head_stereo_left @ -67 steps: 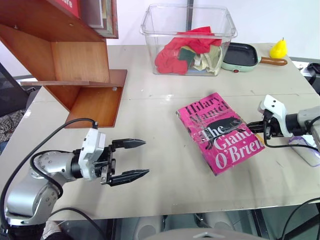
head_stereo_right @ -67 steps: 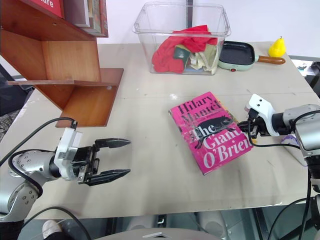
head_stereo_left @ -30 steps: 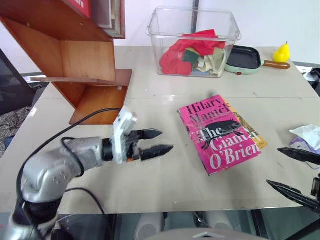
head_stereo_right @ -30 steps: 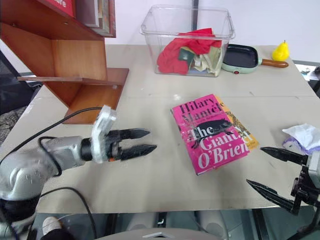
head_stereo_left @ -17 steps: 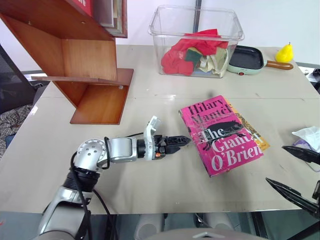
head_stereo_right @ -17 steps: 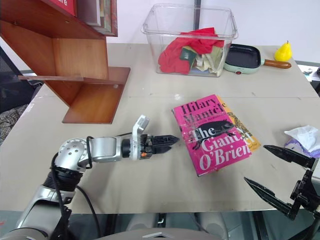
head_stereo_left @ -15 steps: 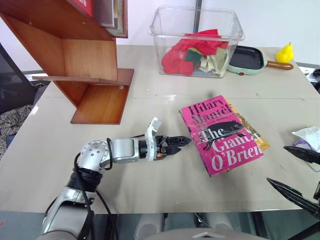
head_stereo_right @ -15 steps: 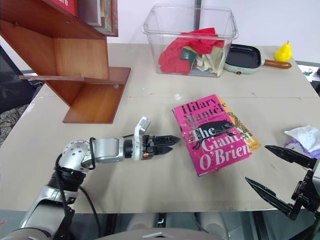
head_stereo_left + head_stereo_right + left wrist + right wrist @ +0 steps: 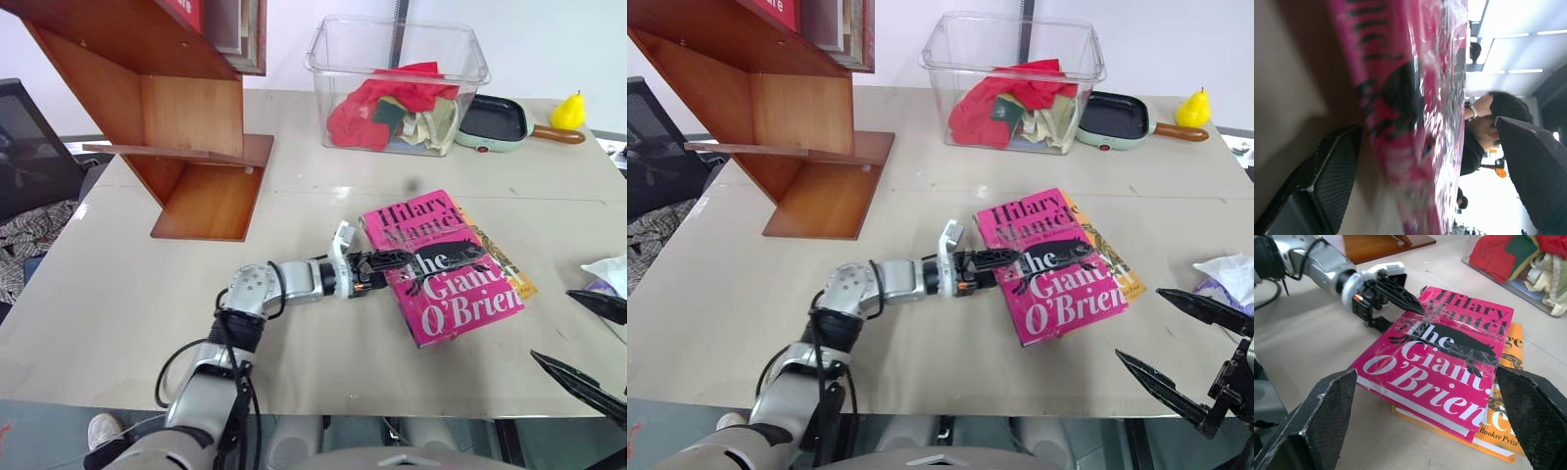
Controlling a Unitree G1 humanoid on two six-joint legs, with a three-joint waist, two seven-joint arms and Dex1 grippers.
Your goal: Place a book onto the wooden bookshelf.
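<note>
Broadly, the table (image 9: 118, 294) carries the wooden bookshelf (image 9: 186, 127) at its far left corner, well apart from both grippers, its slanted panels rising off a flat base board. Beyond the left gripper's reach stands a clear bin (image 9: 397, 83) stuffed with red and pale cloth (image 9: 392, 98), and past that a small black pan (image 9: 500, 119) and a yellow pear-shaped toy (image 9: 569, 110).

Nearer, the pink book (image 9: 1050, 264) lies flat on top of an orange-yellow book (image 9: 1498, 431), whose edge sticks out on the side away from the left gripper. The left gripper (image 9: 994, 262) lies level at the book's near-left edge, jaws spread wide: one finger (image 9: 1400, 296) runs over the cover, the other (image 9: 1332, 171) sits low beside the spine, so the edge of the book is between them, not yet squeezed.

The right gripper (image 9: 1183, 357) hangs at the table's near right edge, jaws released and holding nothing, with the book well ahead of its tips. A crumpled white tissue (image 9: 1225, 271) lies just beyond it.
</note>
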